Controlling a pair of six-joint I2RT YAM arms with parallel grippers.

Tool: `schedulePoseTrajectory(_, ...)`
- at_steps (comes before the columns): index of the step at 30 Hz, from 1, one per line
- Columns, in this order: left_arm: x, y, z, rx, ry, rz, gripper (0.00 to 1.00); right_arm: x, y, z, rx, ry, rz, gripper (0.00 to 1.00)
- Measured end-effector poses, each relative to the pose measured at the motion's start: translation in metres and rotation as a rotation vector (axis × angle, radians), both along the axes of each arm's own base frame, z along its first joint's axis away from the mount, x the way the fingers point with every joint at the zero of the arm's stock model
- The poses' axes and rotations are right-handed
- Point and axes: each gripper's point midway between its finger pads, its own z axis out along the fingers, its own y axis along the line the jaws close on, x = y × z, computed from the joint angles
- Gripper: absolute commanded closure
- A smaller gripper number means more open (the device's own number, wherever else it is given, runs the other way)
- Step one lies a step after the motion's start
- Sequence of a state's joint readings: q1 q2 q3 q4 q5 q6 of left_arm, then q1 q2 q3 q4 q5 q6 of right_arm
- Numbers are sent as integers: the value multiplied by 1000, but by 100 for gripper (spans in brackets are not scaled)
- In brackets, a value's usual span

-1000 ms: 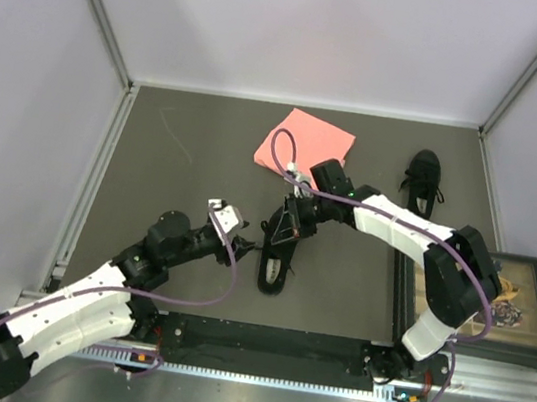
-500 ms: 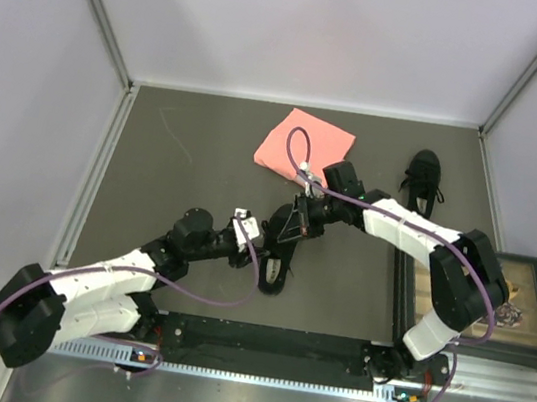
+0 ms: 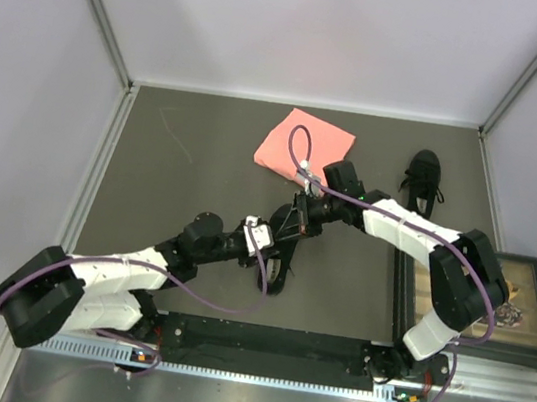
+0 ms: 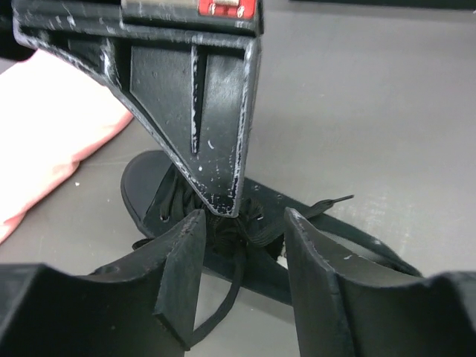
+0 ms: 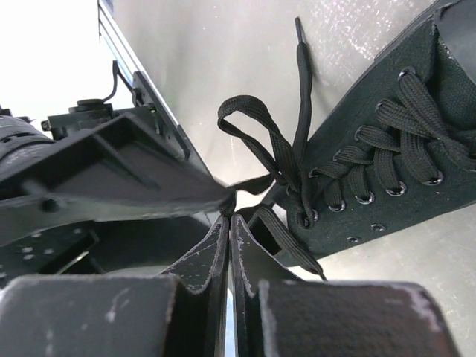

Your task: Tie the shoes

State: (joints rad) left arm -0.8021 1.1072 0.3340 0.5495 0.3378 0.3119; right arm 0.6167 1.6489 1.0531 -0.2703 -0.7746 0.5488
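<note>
Top external: near shoe [image 3: 277, 263] lies mid-table, toe away from the arm bases, well apart from every edge. Bare table [image 3: 165, 181] runs from it to the left rail. Far shoe [image 3: 421, 179] sits close to the right edge, apart from both arms. Pink cloth [image 3: 306, 143] lies just beyond the right arm's wrist; framed picture [image 3: 511, 303] leans at the right wall.

Both grippers meet over the near shoe's laced part, so room there is tight. Left gripper [image 3: 267, 243] reaches in from the left, right gripper [image 3: 291, 229] from the far side.

Left wrist: left gripper [image 4: 243, 223] has its jaws spread, nothing between the fingers [image 4: 182, 275]; the right arm's finger tip hangs just above the gap, over the near shoe [image 4: 149, 195].

Right wrist: right gripper [image 5: 229, 223] is closed, pads together, pinching a strand of the lace [image 5: 260, 134] at the tips (contact point partly hidden). One loop stands free beside the eyelets of the near shoe [image 5: 416, 134]
</note>
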Motion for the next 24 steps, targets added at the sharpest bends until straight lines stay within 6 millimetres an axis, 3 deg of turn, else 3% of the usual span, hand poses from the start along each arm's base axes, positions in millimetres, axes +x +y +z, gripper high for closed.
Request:
schedulePoseTrajectory(15, 14, 5, -11, 46, -33, 73, 94, 0, -5, -4, 13, 44, -26, 100)
schedulePoseTrajectory(24, 14, 6, -11, 57, -50, 66, 96, 1, -4, -2, 31, 54, -29, 100)
